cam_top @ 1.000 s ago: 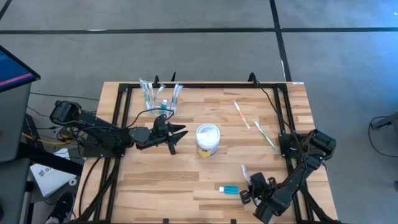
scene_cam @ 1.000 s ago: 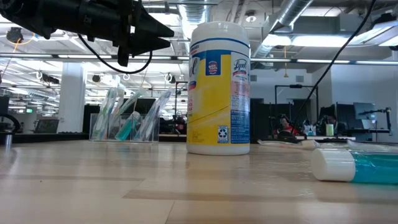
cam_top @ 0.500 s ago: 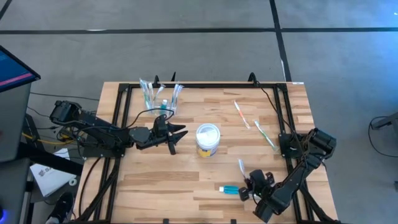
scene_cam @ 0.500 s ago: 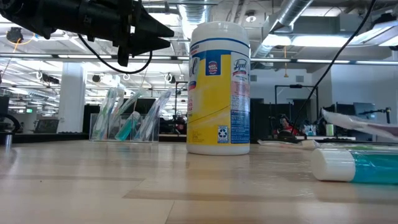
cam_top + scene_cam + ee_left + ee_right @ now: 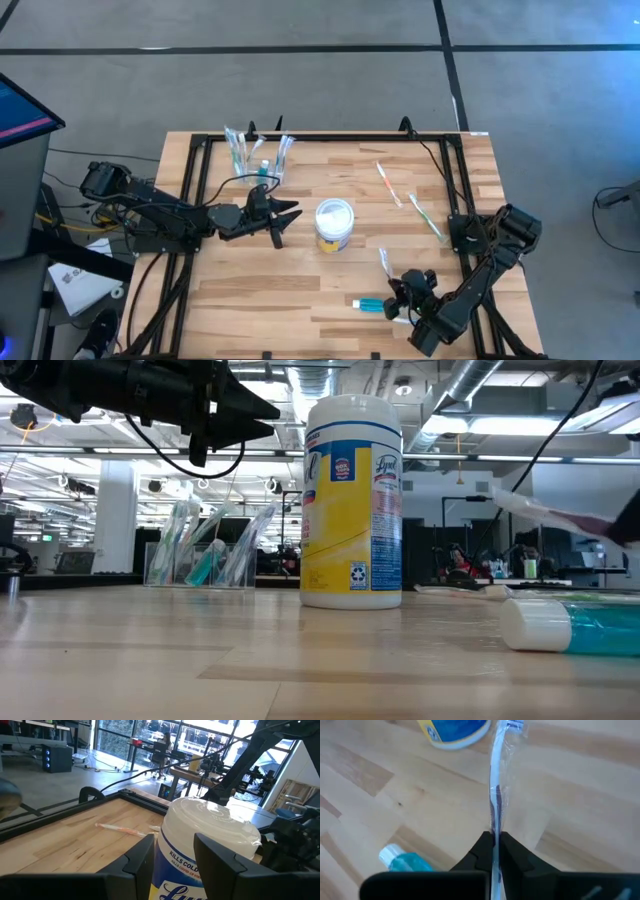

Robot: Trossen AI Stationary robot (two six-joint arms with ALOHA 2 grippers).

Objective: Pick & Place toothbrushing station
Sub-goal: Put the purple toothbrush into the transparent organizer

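Wooden table (image 5: 300,290): nearest, the right end effector (image 5: 398,293) pinches a wrapped toothbrush (image 5: 383,262). Mid-table, the left end effector (image 5: 284,222) hovers open beside a wipes tub (image 5: 334,225). Farthest, the toothbrushing station (image 5: 258,158) probably feels light, rigid, slippery; grip a cup wall.

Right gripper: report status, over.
Right gripper shut on wrapped toothbrush, lifted. Left gripper open, waiting beside wipes tub. Toothbrushing station at far edge.

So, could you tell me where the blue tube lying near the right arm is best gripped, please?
Probably across its blue body, coming straight down from above: the tube lies flat on the table, white cap at one end, with bare wood along both long sides for the fingers.
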